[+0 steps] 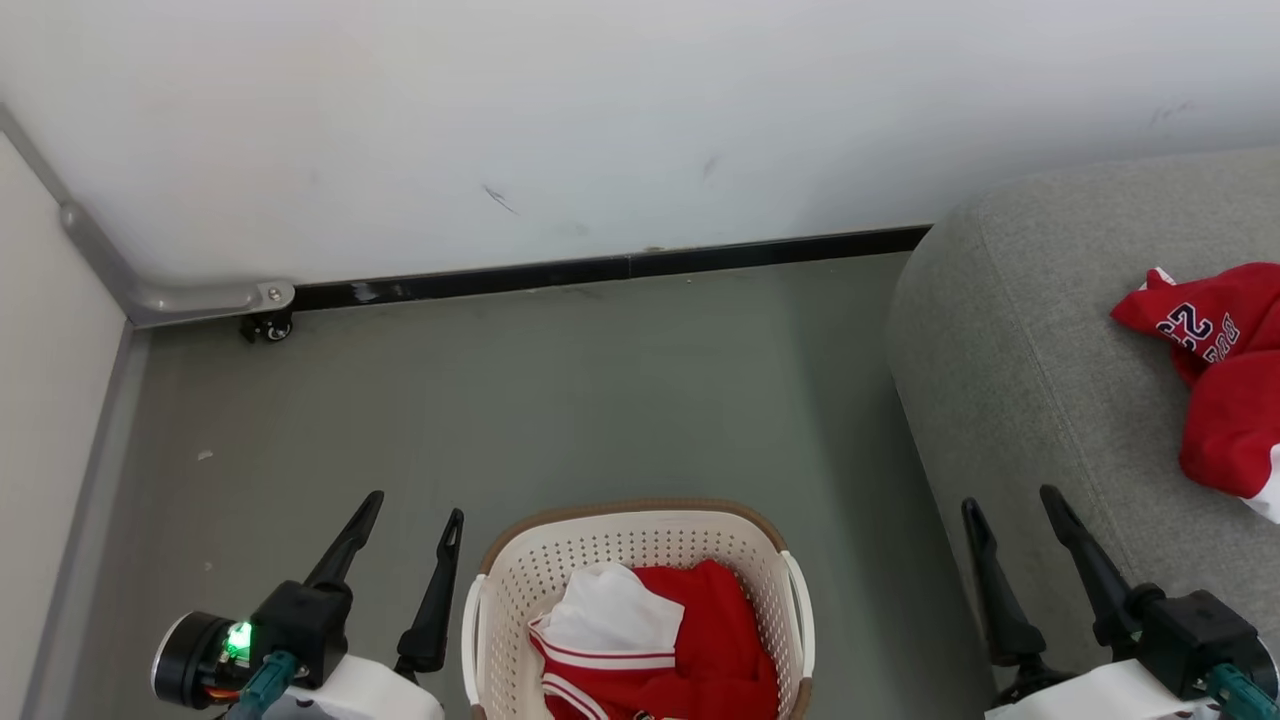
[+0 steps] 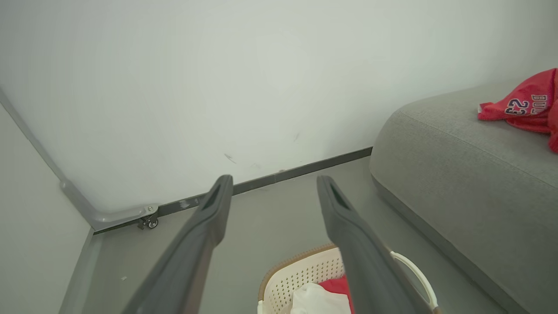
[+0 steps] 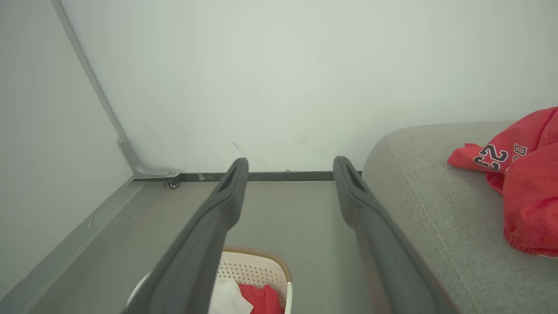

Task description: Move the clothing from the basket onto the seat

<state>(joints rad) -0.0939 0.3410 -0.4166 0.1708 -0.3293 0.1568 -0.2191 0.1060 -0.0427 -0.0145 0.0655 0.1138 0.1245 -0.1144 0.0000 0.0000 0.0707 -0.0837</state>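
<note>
You had both grippers low and empty. Your left gripper [image 1: 416, 505] sat just left of the basket [image 1: 620, 545], fingers spread wide, nothing between them. Your right gripper [image 1: 1008, 497] sat to the basket's right, by the near edge of the seat [image 1: 1020, 350], fingers likewise spread, pinching nothing. The basket stood on the grey floor [image 1: 600, 400] between your two grippers, apart from the seat. Inside it lay a crumpled red garment [image 1: 715, 640] with a white panel and red-and-white stripe trim. One red jersey [image 1: 1225, 380] with dark, white-outlined lettering lay bunched on the seat top, at the head view's right edge. A white wall [image 1: 600, 120] with a dark baseboard [image 1: 620, 268] ran behind.
</note>
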